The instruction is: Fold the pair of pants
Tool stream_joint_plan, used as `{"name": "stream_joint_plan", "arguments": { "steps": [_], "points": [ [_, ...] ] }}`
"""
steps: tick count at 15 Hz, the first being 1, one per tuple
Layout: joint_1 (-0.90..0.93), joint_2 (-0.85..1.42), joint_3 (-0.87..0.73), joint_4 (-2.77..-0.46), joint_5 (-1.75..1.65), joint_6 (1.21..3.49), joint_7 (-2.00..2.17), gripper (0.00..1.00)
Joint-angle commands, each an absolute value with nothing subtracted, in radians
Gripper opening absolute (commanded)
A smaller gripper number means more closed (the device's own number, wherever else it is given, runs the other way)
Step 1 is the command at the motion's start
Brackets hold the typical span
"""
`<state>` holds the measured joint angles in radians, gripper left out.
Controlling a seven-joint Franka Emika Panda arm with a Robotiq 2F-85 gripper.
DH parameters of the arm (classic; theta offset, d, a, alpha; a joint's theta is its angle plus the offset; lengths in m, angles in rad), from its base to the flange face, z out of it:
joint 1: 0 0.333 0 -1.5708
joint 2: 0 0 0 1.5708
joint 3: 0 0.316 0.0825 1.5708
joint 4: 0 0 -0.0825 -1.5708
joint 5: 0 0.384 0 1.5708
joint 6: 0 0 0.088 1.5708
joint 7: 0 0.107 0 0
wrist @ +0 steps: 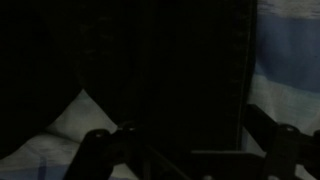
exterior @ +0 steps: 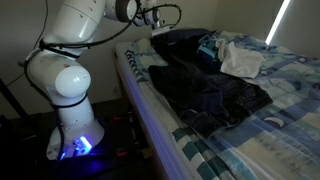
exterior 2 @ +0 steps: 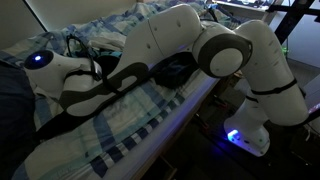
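Hand: I see it in an exterior view (exterior: 157, 20) at the far end of the pants, low over the cloth. In the wrist view (wrist: 190, 142) its two fingers (wrist: 100, 146) come in from the bottom edge, set wide apart.
Hand state: spread, with nothing pinched as far as I can make out. The wrist picture is very dark, so I hold that loosely.
Pants: dark, lying crumpled along the bed in both exterior views (exterior: 215, 92) (exterior 2: 175, 70). They are not neatly folded. In the wrist view (wrist: 160, 70) they fill most of the frame, with a long seam running top to bottom on the right.
Bed: its near edge (exterior: 140, 100) runs just beside the robot. It carries a blue plaid sheet (exterior: 290, 92) under everything.
Sheet in wrist view: a pale patch (wrist: 65, 122) shows at lower left and a strip at the right edge, on either side of the pants.
White cloth: bunched (exterior: 240, 62) just beyond the pants, touching them.
Arm: white, bent over the bed from the side (exterior 2: 180, 40), and it blocks much of my view of the pants there.
Base: a blue light glows low on it (exterior: 80, 146), beside the bed.
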<state>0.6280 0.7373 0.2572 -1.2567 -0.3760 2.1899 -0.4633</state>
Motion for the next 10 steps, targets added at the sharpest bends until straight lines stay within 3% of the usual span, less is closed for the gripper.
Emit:
{"name": "stream_joint_plan", "arguments": {
  "steps": [1, 10],
  "points": [
    [0.657, 0.766, 0.231, -1.193, -0.408, 2.163, -0.442, 0.66],
    [0.66, 0.758, 0.218, -1.204, -0.403, 2.174, -0.435, 0.0]
  ]
}}
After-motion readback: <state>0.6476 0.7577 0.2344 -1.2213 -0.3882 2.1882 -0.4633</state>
